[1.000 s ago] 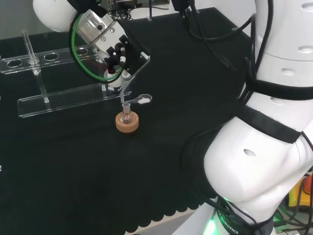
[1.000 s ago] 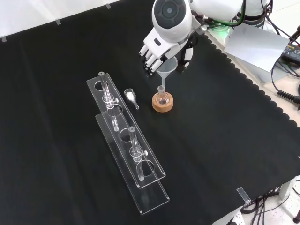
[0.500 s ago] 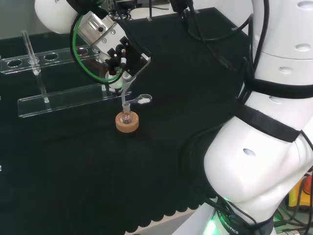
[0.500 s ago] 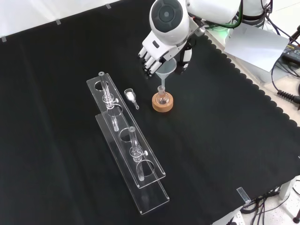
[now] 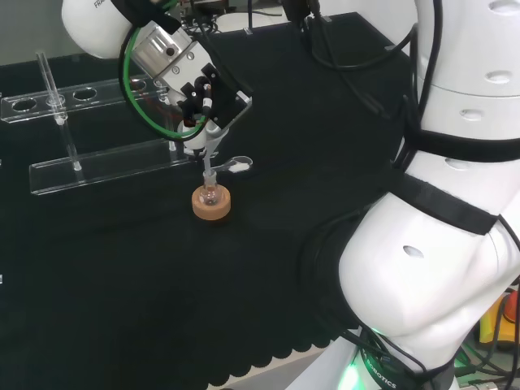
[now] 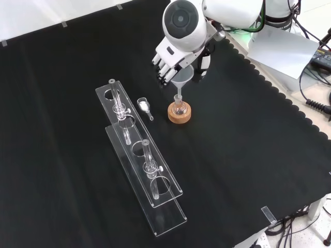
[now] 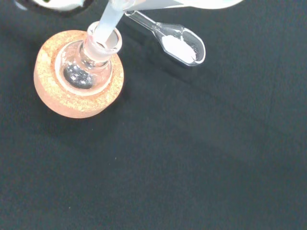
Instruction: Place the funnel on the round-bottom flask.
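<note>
A small round-bottom flask (image 6: 179, 108) stands upright in a cork ring (image 6: 179, 115) on the black cloth. The hand (image 6: 172, 56) hovers just above it, fingers curled round the bowl of a clear funnel (image 6: 182, 76). In the wrist view the funnel's stem (image 7: 110, 21) reaches into the mouth of the flask's neck (image 7: 102, 46), at a slant. In the head view the hand (image 5: 197, 91) sits above the cork ring (image 5: 211, 203), with the funnel stem (image 5: 207, 156) running down to the flask (image 5: 210, 192).
A clear scoop (image 6: 144, 106) with white powder lies on the cloth between the cork ring and a long clear rack (image 6: 138, 155) that holds test tubes. The scoop (image 7: 181, 46) is close beside the flask. A grey sheet (image 6: 282, 50) lies at the bench's far right corner.
The hand has shifted slightly with the funnel, and the stem's tip is still at the flask's neck. Flask, ring, scoop and rack have stayed put.
</note>
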Available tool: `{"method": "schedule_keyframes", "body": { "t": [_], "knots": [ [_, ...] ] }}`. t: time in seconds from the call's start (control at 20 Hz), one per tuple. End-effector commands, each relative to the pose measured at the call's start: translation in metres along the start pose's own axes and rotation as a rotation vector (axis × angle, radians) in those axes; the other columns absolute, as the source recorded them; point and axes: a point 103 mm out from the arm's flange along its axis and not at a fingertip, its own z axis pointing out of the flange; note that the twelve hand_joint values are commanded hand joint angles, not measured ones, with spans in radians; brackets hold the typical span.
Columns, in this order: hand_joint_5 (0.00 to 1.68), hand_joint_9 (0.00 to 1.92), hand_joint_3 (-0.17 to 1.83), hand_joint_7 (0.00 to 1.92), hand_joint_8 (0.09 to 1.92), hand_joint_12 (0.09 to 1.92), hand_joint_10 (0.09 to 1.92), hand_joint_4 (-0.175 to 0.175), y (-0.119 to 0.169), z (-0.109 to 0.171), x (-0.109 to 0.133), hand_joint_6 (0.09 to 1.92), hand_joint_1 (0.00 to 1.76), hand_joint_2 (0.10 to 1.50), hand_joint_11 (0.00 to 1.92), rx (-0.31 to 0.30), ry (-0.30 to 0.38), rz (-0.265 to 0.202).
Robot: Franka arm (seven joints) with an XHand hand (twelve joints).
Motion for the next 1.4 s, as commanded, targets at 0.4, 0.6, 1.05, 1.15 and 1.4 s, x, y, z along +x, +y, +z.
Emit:
{"method": "schedule_keyframes", "body": {
  "t": [0.4, 0.6, 1.05, 1.15, 1.4],
  "knots": [
    [0.71, 1.0, 0.68, 0.63, 0.68, 1.26, 0.44, -0.014, 0.007, 0.01, -0.005, 0.68, 0.92, 0.83, 0.57, 0.024, 0.028, -0.007],
    [0.71, 1.0, 0.68, 0.63, 0.68, 1.26, 0.44, -0.014, 0.008, 0.01, -0.003, 0.69, 0.92, 0.83, 0.57, 0.014, 0.015, -0.006],
    [0.71, 0.99, 0.69, 0.63, 0.68, 1.26, 0.44, -0.014, 0.01, 0.012, -0.003, 0.69, 0.92, 0.83, 0.57, 0.015, 0.02, -0.014],
    [0.7, 0.99, 0.69, 0.63, 0.68, 1.26, 0.44, -0.014, 0.01, 0.013, -0.003, 0.69, 0.92, 0.83, 0.57, 0.016, 0.019, -0.016],
    [0.7, 0.99, 0.69, 0.62, 0.68, 1.26, 0.44, -0.014, 0.011, 0.014, -0.004, 0.69, 0.91, 0.83, 0.57, 0.018, 0.022, -0.016]
  ]
}}
